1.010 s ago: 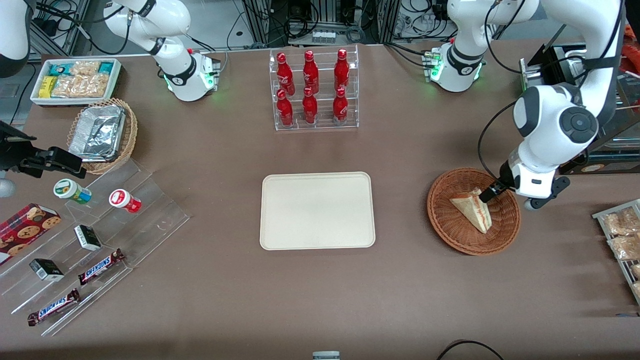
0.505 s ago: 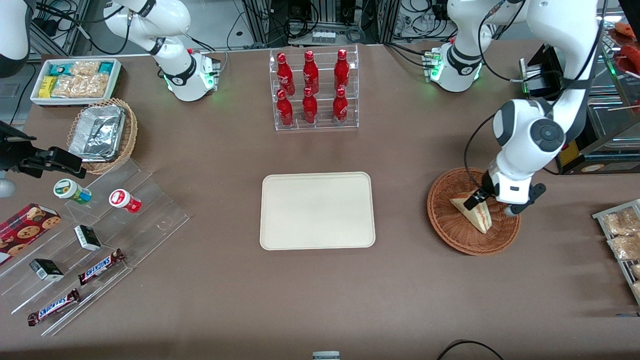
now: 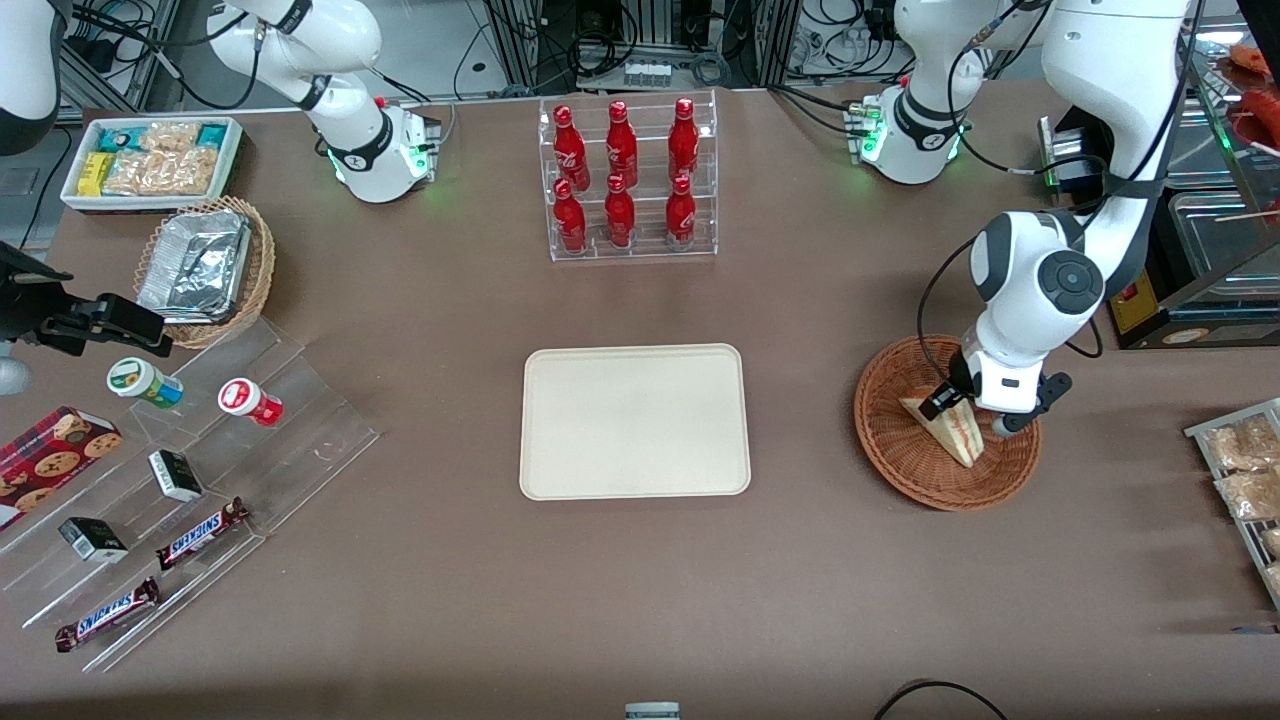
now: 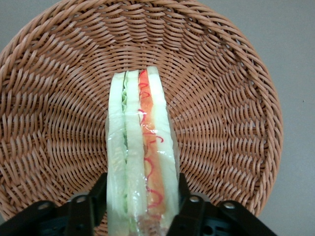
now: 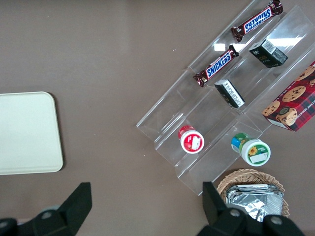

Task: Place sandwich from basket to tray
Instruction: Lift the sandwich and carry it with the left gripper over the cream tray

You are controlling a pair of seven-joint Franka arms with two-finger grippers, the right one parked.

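Note:
The sandwich, a pale wedge in clear wrap with red and green filling stripes, stands on edge in the round reddish-brown wicker basket. My left gripper is down in the basket, shut on the sandwich's end farther from the front camera. In the left wrist view the sandwich sits between the two black fingers, which press on both its sides, with the basket under it. The cream tray lies at the table's middle, beside the basket, with nothing on it.
A clear rack of red bottles stands farther from the camera than the tray. A tan basket with a foil container, a white snack bin and a clear stepped shelf of snacks lie toward the parked arm's end. A wire rack of packets is beside the basket.
The left arm has shifted a little over the basket, its gripper still at the sandwich. The sandwich has stayed in place in the basket.

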